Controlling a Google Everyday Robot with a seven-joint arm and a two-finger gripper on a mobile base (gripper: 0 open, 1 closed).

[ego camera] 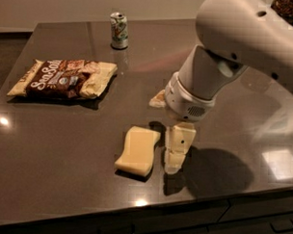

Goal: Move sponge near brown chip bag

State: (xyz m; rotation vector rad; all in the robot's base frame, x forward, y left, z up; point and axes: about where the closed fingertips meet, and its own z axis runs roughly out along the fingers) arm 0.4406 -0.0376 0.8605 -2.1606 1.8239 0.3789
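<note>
The pale yellow sponge (pixel 137 150) lies flat on the dark countertop (pixel 54 144), near the front edge at the middle. The brown chip bag (pixel 63 78) lies flat at the left, well behind and left of the sponge. My gripper (pixel 176 150) hangs from the white arm just to the right of the sponge, its cream tips close above the countertop and very near the sponge's right side. It holds nothing.
A green-white soda can (pixel 119 31) stands upright at the back of the counter. One cream finger of my gripper shows behind my wrist. The counter's front edge (pixel 148 215) runs just below the sponge, with drawers under it.
</note>
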